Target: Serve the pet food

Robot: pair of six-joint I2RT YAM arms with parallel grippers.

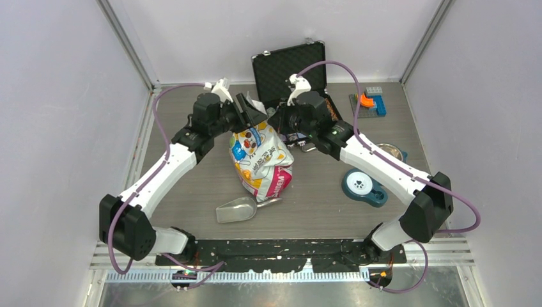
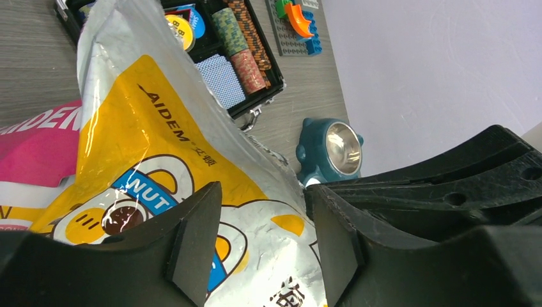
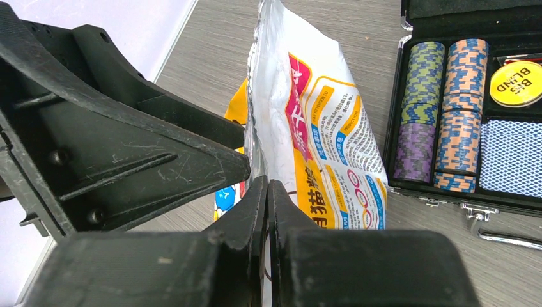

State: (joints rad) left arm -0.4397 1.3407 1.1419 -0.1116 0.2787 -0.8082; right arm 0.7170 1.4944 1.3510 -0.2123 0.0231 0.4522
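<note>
No kibble shows in any view. The cartoon-cat printed bag (image 1: 262, 157) stands at the table's middle with its silver top edge up; it also shows in the left wrist view (image 2: 160, 166) and the right wrist view (image 3: 319, 128). My left gripper (image 1: 250, 110) is open at the bag's top left, its jaws on either side of the bag's upper face (image 2: 262, 243). My right gripper (image 1: 282, 121) is shut on the bag's thin top edge (image 3: 268, 211). A clear scoop (image 1: 236, 210) lies on the table in front of the bag.
A teal feeder (image 1: 363, 185) with a steel bowl (image 1: 390, 152) sits at the right and shows in the left wrist view (image 2: 329, 150). An open black case of poker chips (image 1: 287, 70) stands right behind the bag (image 3: 470, 109). A brick plate (image 1: 369, 104) lies at the back right.
</note>
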